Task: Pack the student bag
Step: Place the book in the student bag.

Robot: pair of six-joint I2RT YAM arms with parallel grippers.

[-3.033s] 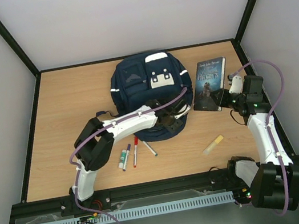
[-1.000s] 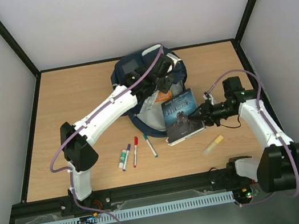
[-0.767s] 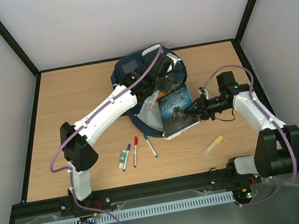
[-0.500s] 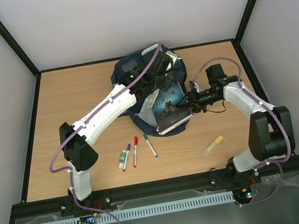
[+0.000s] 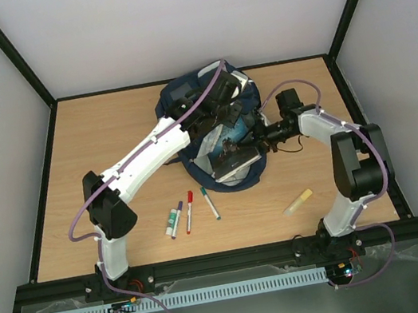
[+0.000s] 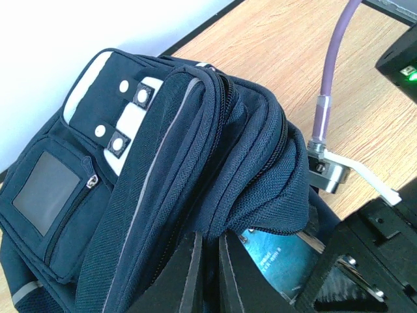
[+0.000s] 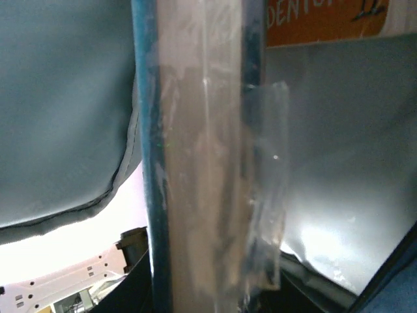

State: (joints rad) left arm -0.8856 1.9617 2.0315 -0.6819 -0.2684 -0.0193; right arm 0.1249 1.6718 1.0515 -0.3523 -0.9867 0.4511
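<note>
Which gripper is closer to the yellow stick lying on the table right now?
Right. The right gripper, holding the book in the mouth of the student bag, is beyond the yellow stick; the left gripper, pinching the bag flap, is farther back and left.

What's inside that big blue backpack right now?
A blue-covered book sits partly inside the open backpack, with something orange deeper in. The raised flap hides anything else inside.
</note>
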